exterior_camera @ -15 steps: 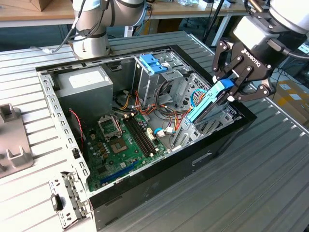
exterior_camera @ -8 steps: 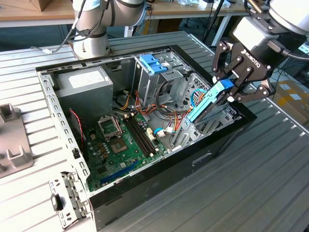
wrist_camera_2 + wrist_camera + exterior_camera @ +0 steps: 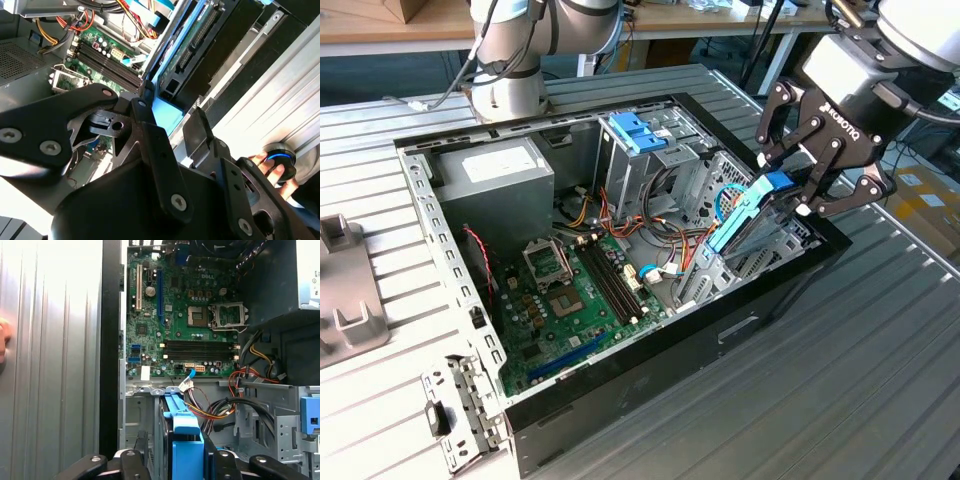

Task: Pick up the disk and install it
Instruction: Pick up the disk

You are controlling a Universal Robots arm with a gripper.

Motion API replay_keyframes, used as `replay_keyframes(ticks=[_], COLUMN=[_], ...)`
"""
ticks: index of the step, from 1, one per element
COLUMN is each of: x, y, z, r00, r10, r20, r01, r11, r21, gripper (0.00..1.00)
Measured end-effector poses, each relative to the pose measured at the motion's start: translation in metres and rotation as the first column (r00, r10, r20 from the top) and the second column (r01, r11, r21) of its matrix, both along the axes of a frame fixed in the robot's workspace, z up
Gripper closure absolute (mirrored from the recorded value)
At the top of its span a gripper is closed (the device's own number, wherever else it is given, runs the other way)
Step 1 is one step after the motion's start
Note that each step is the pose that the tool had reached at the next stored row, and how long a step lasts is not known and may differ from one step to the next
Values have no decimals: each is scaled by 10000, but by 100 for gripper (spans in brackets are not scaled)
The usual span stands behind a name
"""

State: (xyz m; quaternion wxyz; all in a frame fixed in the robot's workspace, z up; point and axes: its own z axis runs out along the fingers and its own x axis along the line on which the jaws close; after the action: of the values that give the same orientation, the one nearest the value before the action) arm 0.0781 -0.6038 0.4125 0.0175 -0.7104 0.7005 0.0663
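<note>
An open computer case [image 3: 670,350] lies on its side on a ribbed metal table [image 3: 880,400], seen from above in the exterior view. Nearest the camera is the case's black side wall. Just inside it, a green motherboard [image 3: 570,300] lies flat on the floor of the case.

At the exterior view's right, a black gripper [image 3: 788,188] reaches in over the case's rim. Its fingers are part open around the disk [image 3: 745,215], a dark flat drive framed by bright blue rails, at its blue tab end. The disk is tilted. Its lower end sits in the metal drive cage [image 3: 740,265] at that side of the case, and its upper end is raised above the rim.

In the first wrist view, the disk [image 3: 182,430] stands on edge between the gripper [image 3: 185,460] fingers, with the motherboard [image 3: 185,325] beyond it. In the second wrist view, the disk is between the gripper [image 3: 172,107] fingers with its green circuit side showing. Off to the side, outside the case, a person's hand [image 3: 267,167] rests on a round knob [image 3: 280,156] with a glowing blue ring.

Farther back in the exterior view, a paler blue bracket [image 3: 632,130] sits on top of a second cage. To the exterior view's left of it is a grey power-supply box [image 3: 495,170]. Behind the case stands the arm's grey base [image 3: 510,60].
</note>
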Motion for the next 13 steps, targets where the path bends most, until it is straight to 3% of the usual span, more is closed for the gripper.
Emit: replay_keyframes(ticks=[2, 13], x=[0, 0], y=[0, 0], z=[25, 299], r00=[10000, 10000], r10=[0, 0], r20=[0, 0], r01=[0, 0], r11=[10000, 10000], r21=[0, 14], gripper=[49, 49])
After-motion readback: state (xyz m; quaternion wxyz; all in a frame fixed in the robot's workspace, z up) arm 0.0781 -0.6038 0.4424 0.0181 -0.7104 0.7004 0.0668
